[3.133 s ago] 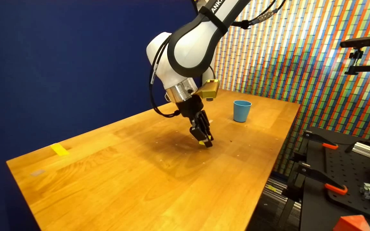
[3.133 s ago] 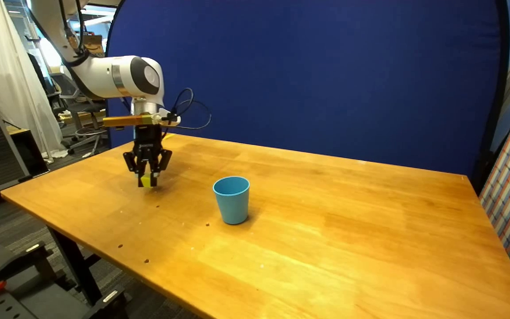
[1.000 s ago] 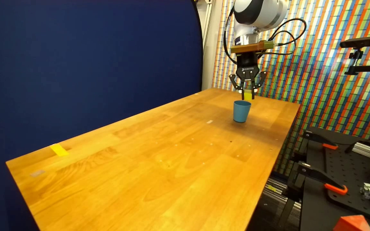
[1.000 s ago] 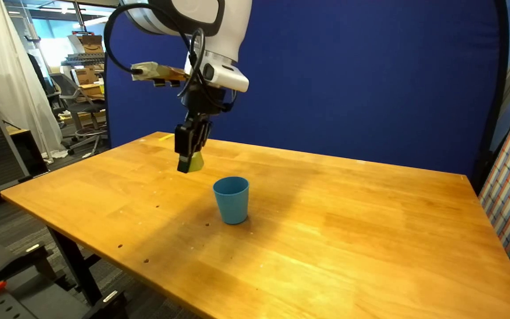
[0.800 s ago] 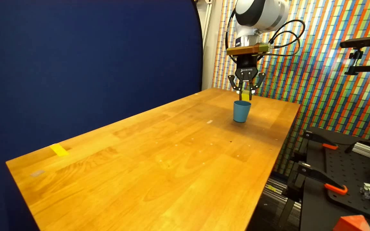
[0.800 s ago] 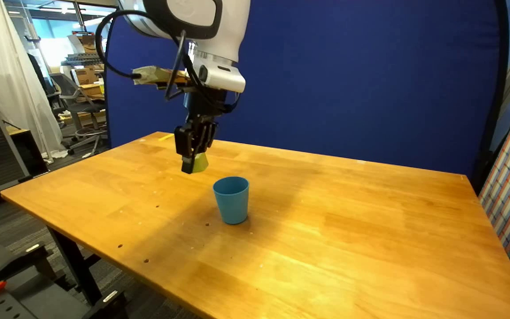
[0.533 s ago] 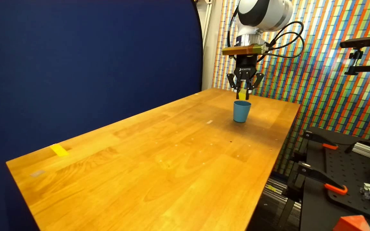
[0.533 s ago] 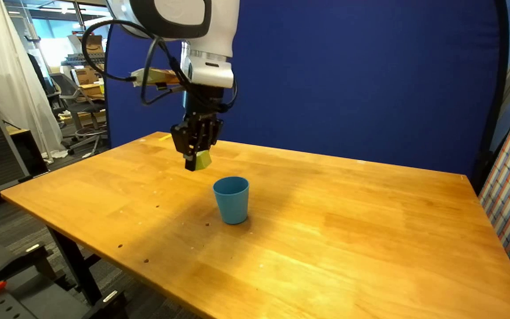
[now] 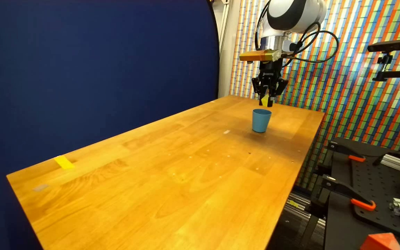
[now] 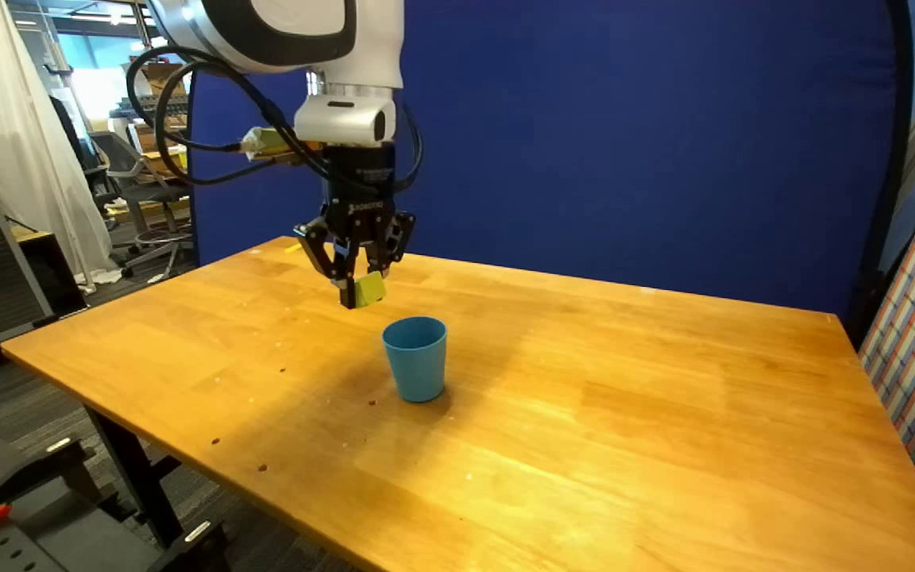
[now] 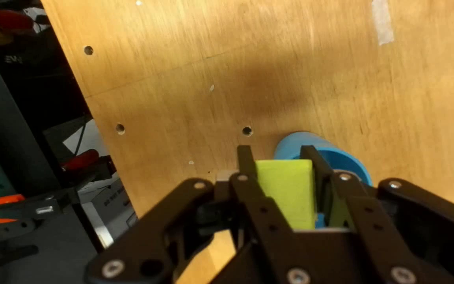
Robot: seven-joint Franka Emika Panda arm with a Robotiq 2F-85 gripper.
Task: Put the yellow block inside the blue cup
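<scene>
One yellow block [image 9: 265,100], in an exterior view: held up off the table [image 9: 151,184] in the gripper [image 9: 266,102], the jaws drawn in to the block's width and holding it. One blue cup [image 9: 260,122], upright on the table, mouth up; the block stands just above its rim in the picture, depth between the two not to be read from here. In an exterior view, yellow block [image 10: 370,289]: edges slanted, higher than the rim of the blue cup [image 10: 418,369] and off to the picture's left of its mouth; the two apart. Judged from this side, the block hangs short of the mouth. Wrist view, yellow block [image 11: 286,193]: one face full on, flanked by two fingers [image 11: 246,157], no gap evident at either; long axis, none that can be told. Blue cup [image 11: 294,144], partly hidden behind the block and the finger on the picture's right; its mouth shows past that finger, to the picture's right of the block. Governing relation, by judgement: cup below the jaws and to one side, the side of that same finger; the coming move would call for a sideways shift across to the mouth before any lowering or release. Status, as judged: block gripped, placing in the cup outstanding.
</scene>
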